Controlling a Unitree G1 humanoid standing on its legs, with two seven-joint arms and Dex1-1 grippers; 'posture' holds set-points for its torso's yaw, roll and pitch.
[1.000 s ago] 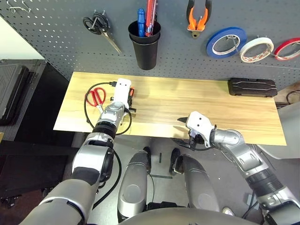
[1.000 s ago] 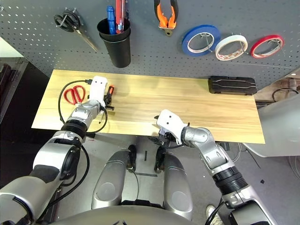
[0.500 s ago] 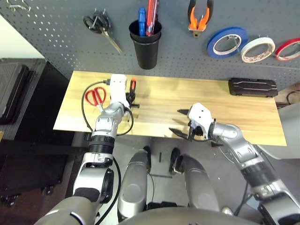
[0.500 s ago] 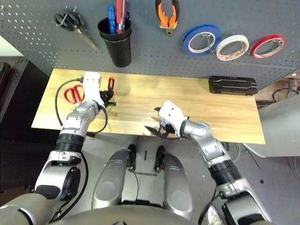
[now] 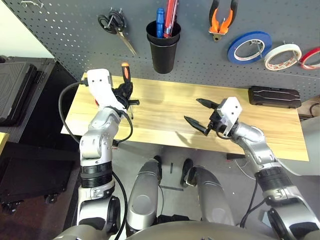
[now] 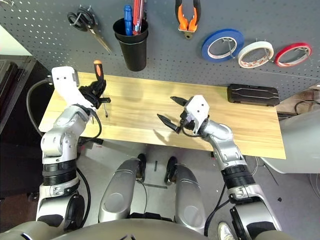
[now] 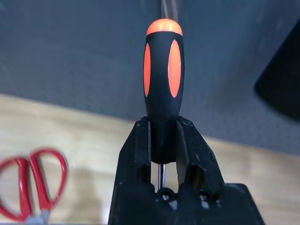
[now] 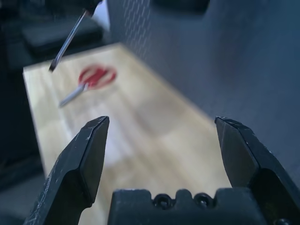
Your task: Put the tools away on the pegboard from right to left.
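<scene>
My left gripper (image 5: 125, 93) is shut on the orange-and-black screwdriver (image 5: 125, 73), holding it above the table's left end, handle up and shaft (image 6: 105, 109) pointing down. In the left wrist view the fingers (image 7: 137, 145) clamp the lower end of the handle (image 7: 162, 70). The red-handled scissors (image 7: 33, 187) lie on the wood below it (image 8: 93, 77). My right gripper (image 5: 192, 110) hangs open over the table's middle, nothing between its fingers (image 8: 89, 154). On the pegboard (image 5: 65, 35) hang the pliers (image 5: 221, 17) and the white tape roll (image 5: 283, 54).
A black cup holder (image 5: 164, 45) with a blue and a red tool sits on the pegboard, black-handled scissors (image 5: 116, 27) to its left. Blue tape (image 5: 248, 46) and red tape (image 5: 312, 57) flank the white roll. A black case (image 5: 275, 96) lies at the wooden table's (image 5: 160, 112) back right.
My left gripper has lifted the screwdriver off the table and turned it upright. My right gripper has risen from the front edge to over the table's middle. The camera has shifted.
</scene>
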